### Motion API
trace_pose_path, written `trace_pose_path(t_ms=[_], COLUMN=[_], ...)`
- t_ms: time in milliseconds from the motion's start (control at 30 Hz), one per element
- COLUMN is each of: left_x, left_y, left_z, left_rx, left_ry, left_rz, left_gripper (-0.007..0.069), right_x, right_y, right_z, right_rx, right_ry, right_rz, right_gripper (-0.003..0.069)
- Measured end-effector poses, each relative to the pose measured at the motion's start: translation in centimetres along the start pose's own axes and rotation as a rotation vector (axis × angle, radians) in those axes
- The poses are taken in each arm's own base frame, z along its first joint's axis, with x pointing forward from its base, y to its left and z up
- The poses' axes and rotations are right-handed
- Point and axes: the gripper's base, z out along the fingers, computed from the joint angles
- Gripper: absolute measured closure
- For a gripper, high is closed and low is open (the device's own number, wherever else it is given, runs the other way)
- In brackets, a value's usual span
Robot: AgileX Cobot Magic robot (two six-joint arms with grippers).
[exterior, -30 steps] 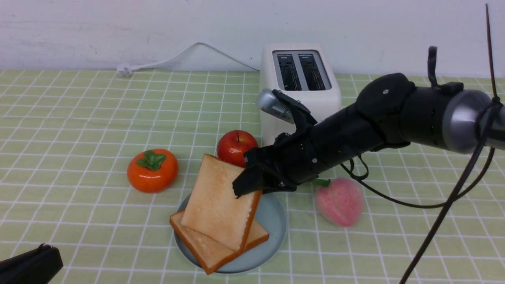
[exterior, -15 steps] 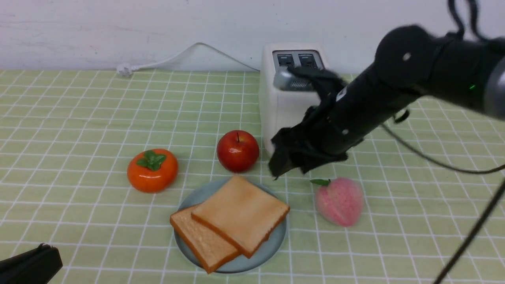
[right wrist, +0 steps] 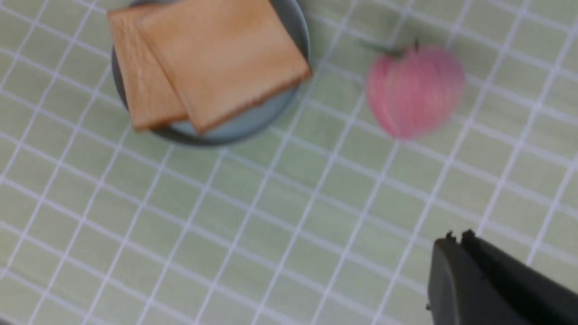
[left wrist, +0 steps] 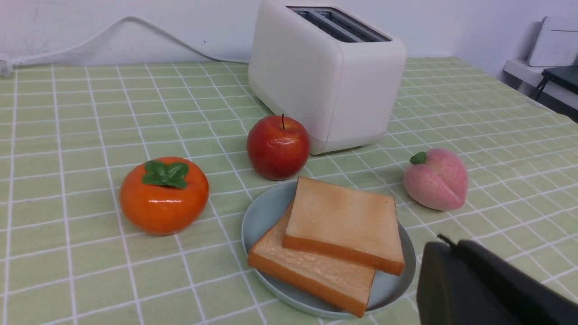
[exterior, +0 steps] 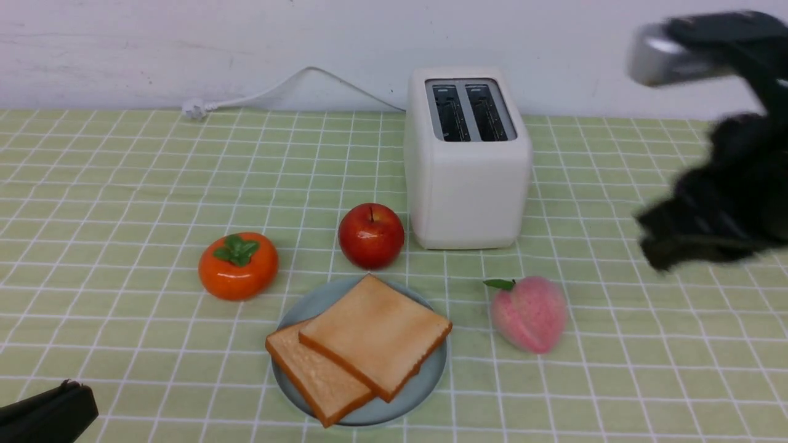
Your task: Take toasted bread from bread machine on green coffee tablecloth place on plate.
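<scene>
The right gripper (exterior: 655,243), blurred, hangs well right of the bread machine (exterior: 468,166). In its wrist view its fingers are pressed together and empty. Both slices of toasted bread (exterior: 375,332) lie overlapping on the plate (exterior: 425,375), on the green coffee tablecloth (exterior: 123,184).

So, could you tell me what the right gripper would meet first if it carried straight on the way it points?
Probably the green coffee tablecloth beside the pink peach: the right gripper slants down that way, though blur and depth leave the peach itself possible.
</scene>
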Motion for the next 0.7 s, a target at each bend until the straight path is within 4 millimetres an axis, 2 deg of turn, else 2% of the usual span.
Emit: trace_pose_path(t_ms=[33,67,100,167,200,233,333,367,467,567,700], left_x=[0.0,0.0,0.0,-0.1,-0.1,-0.1,-0.1,-0.1,-0.1,-0.1,-0.1], left_y=[0.0,0.0,0.0,0.0,0.0,0.0,0.0,0.0,0.0,0.0,0.0], left_z=[0.0,0.0,0.0,0.0,0.0,-0.1,-0.1,-0.1,-0.1,-0.1,-0.1], left_rx=[0.0,0.001,0.001,0.001,0.001,0.002,0.002,0.002,0.002,0.002,0.002], left_ry=[0.0,0.0,0.002,0.0,0.0,-0.002,-0.002,-0.002,-0.002,-0.002,-0.002], left_rz=[-0.001,-0.001,-0.001,0.0,0.0,0.0,0.0,0.0,0.0,0.0,0.0], left_gripper=[0.0638,0.0637,0.0637,0.0637,0.0637,0.0637,0.0637,0.0637,0.0637,0.0637,0.0637], right_x=[0.6,2.7,3.6,7.3,7.5,9.3,12.9,13.1,15.4,16.2,16.9], right_y=[-0.1,-0.4,-0.5,-1.0,-1.1,-1.4,-2.1,-2.2,-3.0,-3.3,-3.7], right_z=[-0.3,-1.1,-1.4,-2.6,-2.4,-2.6,-2.6,-2.6,-1.7,-1.3,-0.7], right_rx=[0.0,0.001,0.0,-0.006,-0.005,-0.009,-0.015,-0.012,-0.009,-0.012,0.006], right_ry=[-0.002,-0.012,-0.017,-0.064,-0.056,-0.082,-0.147,-0.152,-0.246,-0.318,-0.331], right_rz=[0.003,0.029,0.041,0.087,0.093,0.121,0.177,0.179,0.215,0.211,0.198], right_gripper=[0.0672,0.0673,0.0673,0.0668,0.0667,0.0665,0.0663,0.0662,0.0659,0.0657,0.0655])
